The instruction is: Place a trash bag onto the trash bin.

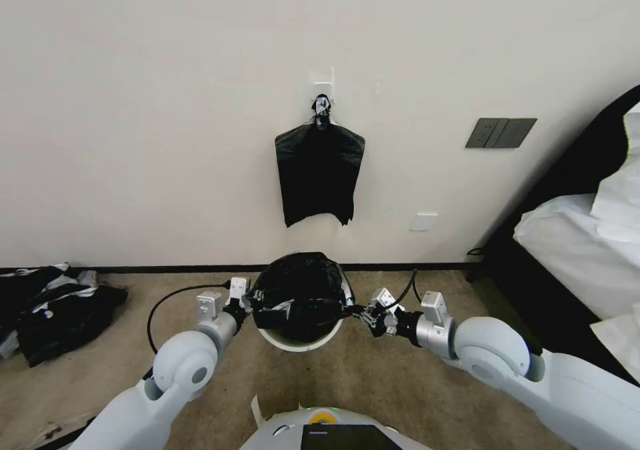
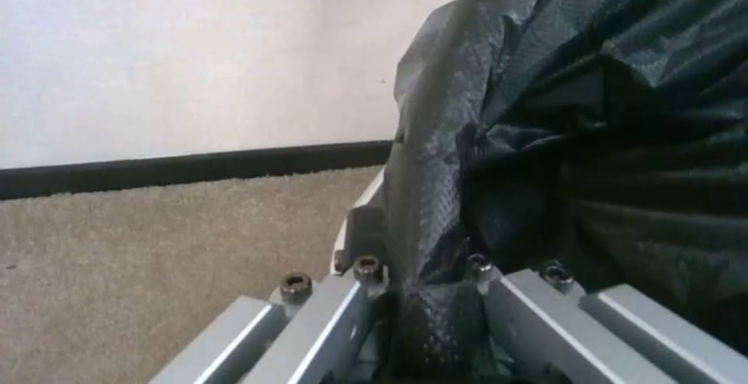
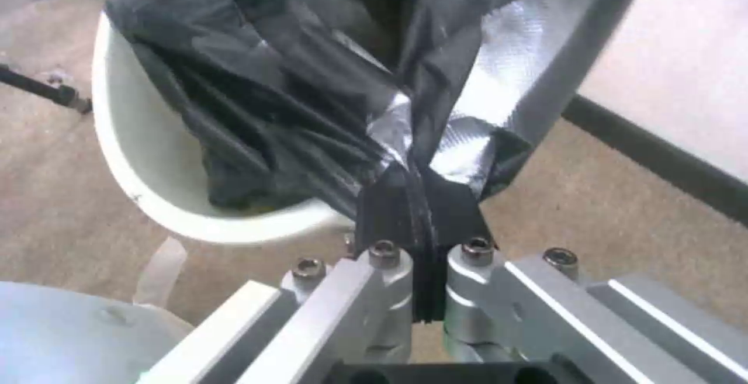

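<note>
My left hand (image 1: pixel 252 301) pinches one edge of the trash bag (image 1: pixel 300 297), fingers clamped tight on the film, and my right hand (image 1: pixel 360 314) grips the opposite edge just as firmly. The bag sits stretched between them over the trash bin (image 1: pixel 297 340) on the carpet (image 1: pixel 373 383), by the wall.

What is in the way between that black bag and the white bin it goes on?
Nothing visible. The left gripper and right gripper each pinch a side of the trash bag, stretched right over the trash bin. Part of the bag already hangs inside the rim.
</note>
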Robot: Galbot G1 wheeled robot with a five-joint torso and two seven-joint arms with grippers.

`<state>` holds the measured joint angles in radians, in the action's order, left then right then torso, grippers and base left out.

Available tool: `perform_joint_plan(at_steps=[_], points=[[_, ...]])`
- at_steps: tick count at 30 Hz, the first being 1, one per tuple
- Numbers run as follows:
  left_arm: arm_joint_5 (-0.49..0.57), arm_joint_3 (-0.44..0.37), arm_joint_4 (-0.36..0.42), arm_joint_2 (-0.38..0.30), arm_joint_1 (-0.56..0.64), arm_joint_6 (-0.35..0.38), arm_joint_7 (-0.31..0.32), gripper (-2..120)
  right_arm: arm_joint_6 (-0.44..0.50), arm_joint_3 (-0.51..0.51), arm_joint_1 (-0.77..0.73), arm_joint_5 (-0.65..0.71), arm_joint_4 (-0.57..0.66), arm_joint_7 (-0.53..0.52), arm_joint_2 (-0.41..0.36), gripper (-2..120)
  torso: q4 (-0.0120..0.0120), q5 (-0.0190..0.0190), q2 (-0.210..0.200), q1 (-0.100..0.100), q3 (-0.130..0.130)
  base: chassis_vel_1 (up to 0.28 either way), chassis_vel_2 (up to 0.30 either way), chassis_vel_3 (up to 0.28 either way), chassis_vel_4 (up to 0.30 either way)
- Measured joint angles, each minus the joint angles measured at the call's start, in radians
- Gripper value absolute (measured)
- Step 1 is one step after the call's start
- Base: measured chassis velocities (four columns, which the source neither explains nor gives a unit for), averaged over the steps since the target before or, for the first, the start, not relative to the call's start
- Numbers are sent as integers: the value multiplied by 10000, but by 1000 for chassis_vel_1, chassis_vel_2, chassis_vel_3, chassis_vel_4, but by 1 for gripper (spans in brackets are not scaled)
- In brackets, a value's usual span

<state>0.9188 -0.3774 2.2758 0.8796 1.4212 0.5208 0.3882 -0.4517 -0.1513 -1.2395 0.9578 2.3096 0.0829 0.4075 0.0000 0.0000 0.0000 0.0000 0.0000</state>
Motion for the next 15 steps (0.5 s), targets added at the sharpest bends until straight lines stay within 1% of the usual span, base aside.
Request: perform_joint_plan(at_steps=[3, 8, 10, 11, 14, 15], points=[[193, -58, -9, -22, -61, 9, 45, 1, 4, -37, -100, 1, -36, 24, 15, 0, 0, 0, 0, 0, 0, 0, 0, 0, 0], [543, -93, -74, -6, -281, 22, 332, 1, 58, -68, -357, -249, -7, 184, 12, 0, -1, -1, 0, 0, 0, 0, 0, 0, 0], [762, -47, -76, 56, -439, 46, 555, 1, 192, 143, -516, -850, 6, 316, 155, 0, -1, 0, 0, 0, 0, 0, 0, 0, 0], [762, -47, -76, 56, -439, 46, 555, 1, 192, 143, -516, -850, 6, 316, 155, 0, -1, 0, 0, 0, 0, 0, 0, 0, 0], [856, 141, -81, 121, -630, 94, 740, 1, 363, 558, -633, -1709, -62, 512, 539, 0, -1, -1, 0, 0, 0, 0, 0, 0, 0], [856, 141, -81, 121, -630, 94, 740, 1, 363, 558, -633, -1709, -62, 512, 539, 0, -1, -1, 0, 0, 0, 0, 0, 0, 0]])
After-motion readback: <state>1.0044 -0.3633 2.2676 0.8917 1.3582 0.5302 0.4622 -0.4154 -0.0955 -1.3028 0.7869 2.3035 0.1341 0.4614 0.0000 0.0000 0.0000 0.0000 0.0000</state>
